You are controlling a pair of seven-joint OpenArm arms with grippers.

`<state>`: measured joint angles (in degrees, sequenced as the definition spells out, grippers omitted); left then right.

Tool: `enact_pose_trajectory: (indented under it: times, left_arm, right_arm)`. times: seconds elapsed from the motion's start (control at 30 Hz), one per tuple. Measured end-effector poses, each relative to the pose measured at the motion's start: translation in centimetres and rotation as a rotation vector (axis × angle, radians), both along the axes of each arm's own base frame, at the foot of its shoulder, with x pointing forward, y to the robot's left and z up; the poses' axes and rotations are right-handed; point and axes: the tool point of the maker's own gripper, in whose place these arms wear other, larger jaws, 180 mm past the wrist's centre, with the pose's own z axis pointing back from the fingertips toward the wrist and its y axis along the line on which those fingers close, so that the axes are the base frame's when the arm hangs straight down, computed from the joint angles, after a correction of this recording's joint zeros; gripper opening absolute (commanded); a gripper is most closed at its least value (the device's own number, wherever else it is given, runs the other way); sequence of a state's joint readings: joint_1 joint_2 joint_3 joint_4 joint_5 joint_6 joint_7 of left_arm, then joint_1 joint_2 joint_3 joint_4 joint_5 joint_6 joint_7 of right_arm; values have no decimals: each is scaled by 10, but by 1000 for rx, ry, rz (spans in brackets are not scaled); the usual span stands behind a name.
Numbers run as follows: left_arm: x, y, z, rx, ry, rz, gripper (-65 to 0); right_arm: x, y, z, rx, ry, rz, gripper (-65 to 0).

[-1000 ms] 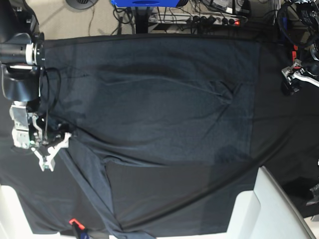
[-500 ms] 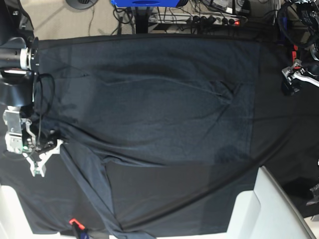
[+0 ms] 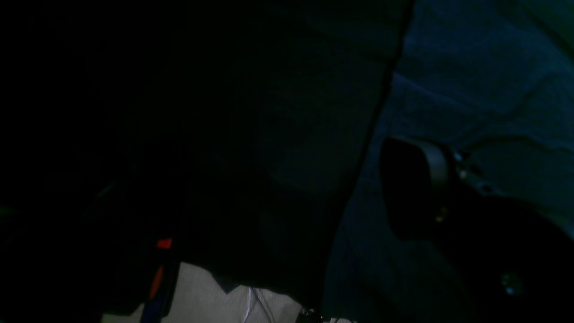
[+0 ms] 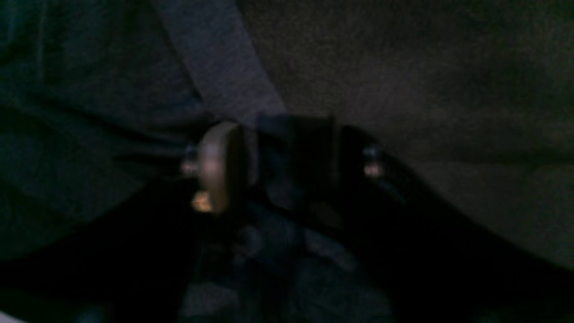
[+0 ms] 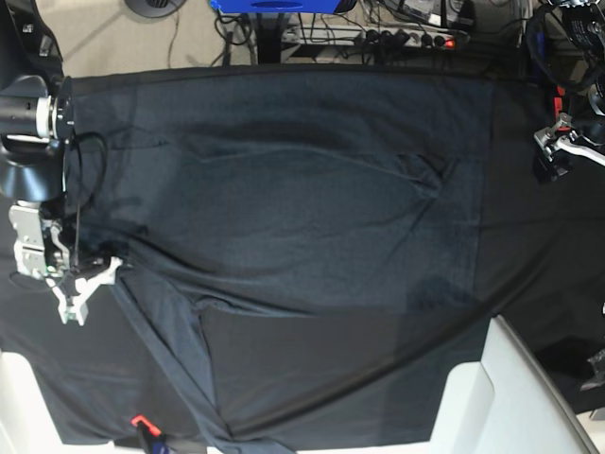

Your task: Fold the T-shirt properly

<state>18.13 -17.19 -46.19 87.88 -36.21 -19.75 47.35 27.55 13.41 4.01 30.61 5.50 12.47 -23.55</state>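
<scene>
The right gripper (image 5: 83, 284) has its two jaws partly closed around a bunched fold of the one T-shirt (image 5: 302, 189) at its edge, with fabric filling the gap between the fingers (image 4: 219, 166) in the wrist view. The left gripper (image 5: 558, 151) hangs wide open and empty beyond the shirt's other end. The shirt lies spread across one black tablecloth (image 5: 539, 274), one sleeve trailing toward the near edge.
</scene>
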Motion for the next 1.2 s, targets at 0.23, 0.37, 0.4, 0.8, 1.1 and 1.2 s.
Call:
enact_pose_trajectory:
  times: [0.23, 0.37, 0.4, 0.8, 1.1, 1.2]
  left_arm:
    - [6, 0, 3, -1, -15, -1, -12]
    - [5, -1, 2, 2, -8, -3, -12]
    - [4, 0, 1, 14, 2, -5, -12]
    - [52, -30, -6, 127, 57, -161, -12]
    - [76, -63, -35, 40, 94, -229, -12]
    - [75, -65, -44, 16, 107, -208, -12]
  right_arm:
    - [0, 1, 0, 1, -1, 1, -635]
    - [0, 2, 5, -15, -12, 17, -641]
    - [-1, 2, 7, -9, -26, 5, -641]
    - [8, 6, 37, 7, -77, -27, -636]
    - [8, 18, 34, 25, -74, -20, -633]
    - [8, 20, 34, 30, -74, -18, -581]
